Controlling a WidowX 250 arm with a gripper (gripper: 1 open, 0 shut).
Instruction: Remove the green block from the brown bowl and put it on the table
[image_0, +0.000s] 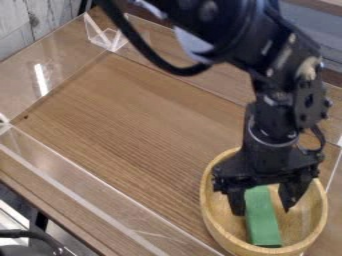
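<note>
The green block (262, 216) lies flat inside the brown bowl (218, 222), its long side running from the middle of the bowl toward the near rim. It is a plain, matte bar, and its far end is hidden behind the gripper (261, 186). The bowl is light tan with a thick rim and sits at the lower right of the table (120, 120), close to the near edge.

The gripper hangs straight down over the bowl, its two dark fingers spread wide apart, one on each side of the block's far end. The fingertips reach down inside the rim of the bowl. Whether they touch the block cannot be told from this angle; nothing is clamped between them.

Above the gripper, the black arm (274, 90) rises as a thick vertical wrist, then bends back and to the upper left across the top of the view, with dark cables looping beside it.

The table is brown wood grain, the grain running lengthwise from the far left to the near right. Low clear acrylic walls (54, 165) border it, catching pale reflections along the left and near sides. A small clear bracket (107, 38) stands at the far corner. Beyond the wall at the left is a paler surface.
</note>
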